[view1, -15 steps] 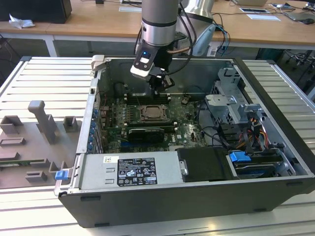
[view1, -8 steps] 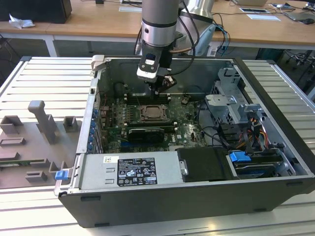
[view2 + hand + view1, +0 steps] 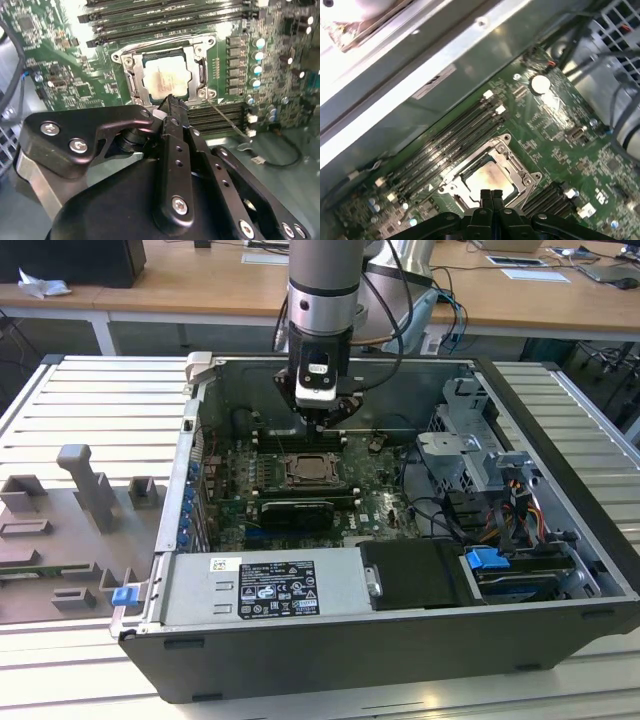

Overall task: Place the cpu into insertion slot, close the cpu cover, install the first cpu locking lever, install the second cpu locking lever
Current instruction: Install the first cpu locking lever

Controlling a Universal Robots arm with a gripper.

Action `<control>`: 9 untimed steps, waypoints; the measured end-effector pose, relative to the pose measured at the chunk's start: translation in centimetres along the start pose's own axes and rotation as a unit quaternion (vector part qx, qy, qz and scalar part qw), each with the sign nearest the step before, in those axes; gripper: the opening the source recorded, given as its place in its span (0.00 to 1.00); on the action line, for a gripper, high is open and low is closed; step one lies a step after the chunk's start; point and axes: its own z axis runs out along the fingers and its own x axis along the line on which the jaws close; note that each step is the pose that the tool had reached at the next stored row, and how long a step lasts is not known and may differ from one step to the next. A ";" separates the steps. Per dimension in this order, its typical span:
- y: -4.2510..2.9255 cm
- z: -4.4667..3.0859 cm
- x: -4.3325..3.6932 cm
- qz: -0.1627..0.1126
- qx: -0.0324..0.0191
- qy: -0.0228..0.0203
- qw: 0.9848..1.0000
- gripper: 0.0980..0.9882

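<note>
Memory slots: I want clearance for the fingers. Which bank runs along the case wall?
The bank between the socket and the grey case wall; the other bank sits across the socket, away from that wall.

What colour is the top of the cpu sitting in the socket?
Pale silver-beige metal. The cpu shows best in the second wrist view.

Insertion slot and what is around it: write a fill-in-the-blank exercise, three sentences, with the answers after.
1. The cpu lies in the insertion slot on a ____ circuit board.
2. The cpu cover lies flat, and its cut-out middle shows the ____.
3. The tool, over the slot's edge, is ____.

Missing words: green; cpu; shut.
</note>
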 end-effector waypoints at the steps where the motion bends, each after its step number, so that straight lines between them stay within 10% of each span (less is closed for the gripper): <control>1: 0.00 0.00 0.00 -0.009 0.000 0.000 1.000 0.01; 9: 0.00 0.05 0.00 -0.107 0.000 0.003 0.994 0.01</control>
